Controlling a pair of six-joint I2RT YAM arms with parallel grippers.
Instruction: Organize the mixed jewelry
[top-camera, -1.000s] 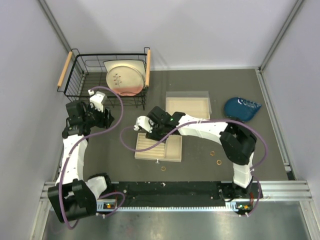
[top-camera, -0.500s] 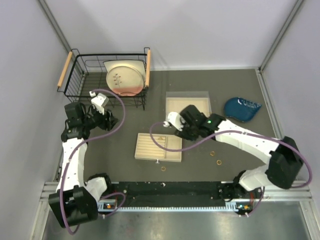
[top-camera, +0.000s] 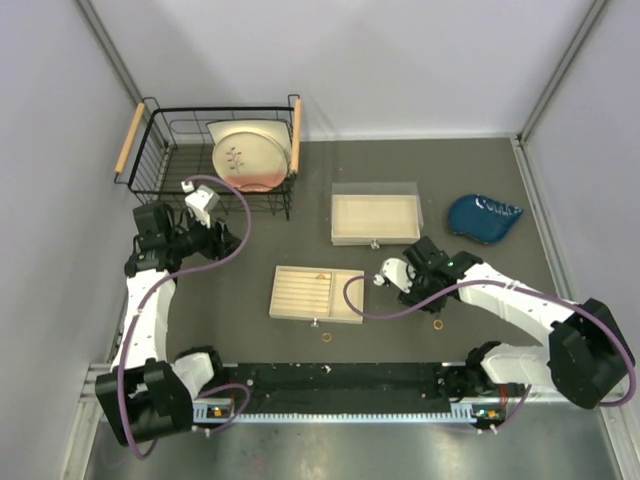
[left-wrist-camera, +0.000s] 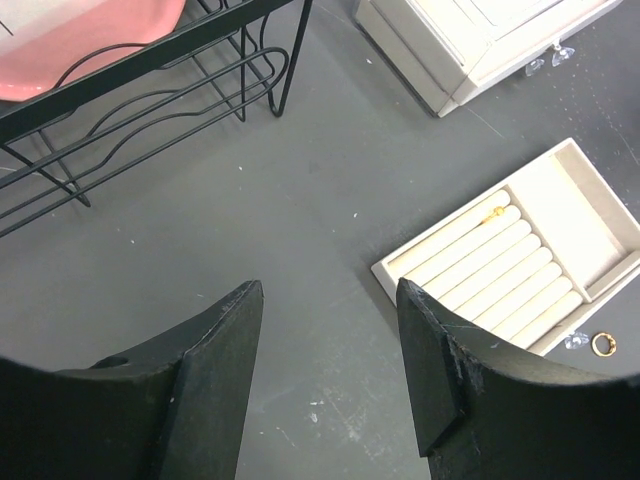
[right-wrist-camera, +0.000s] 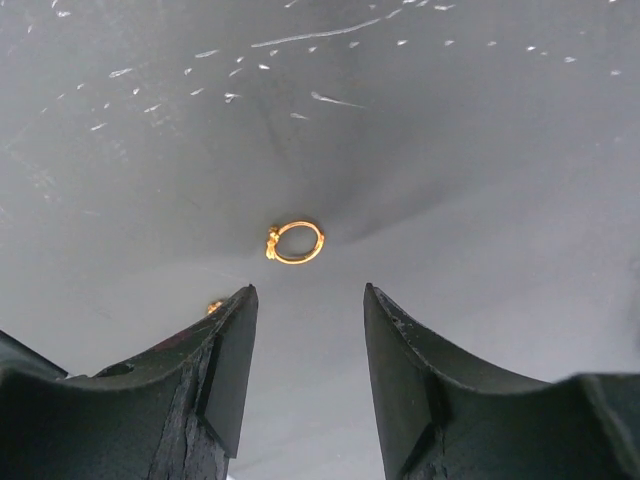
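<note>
Gold ring (right-wrist-camera: 295, 242) now below R fingers (right-wrist-camera: 225, 360) (apart, empty), which left tray (top-camera: 317, 294); L fingers (left-wrist-camera: 220, 370) apart too.

Robot lab test cell: plain pale walls (top-camera: 350, 70) around a grey tabletop (top-camera: 230, 330), aluminium mounting rail (top-camera: 570, 378).

The table (right-wrist-camera: 480, 150) is seen as matt dark grey, scuffed and flecked white; the ring (right-wrist-camera: 295, 242) as shiny gold-coloured metal; the fingers (right-wrist-camera: 415, 380) of the right gripper (right-wrist-camera: 306, 290) as matt black plastic, finely scratched; the tray (left-wrist-camera: 500, 265) as matt beige, ridged; the rack (top-camera: 170, 165) as black-coated wire.
</note>
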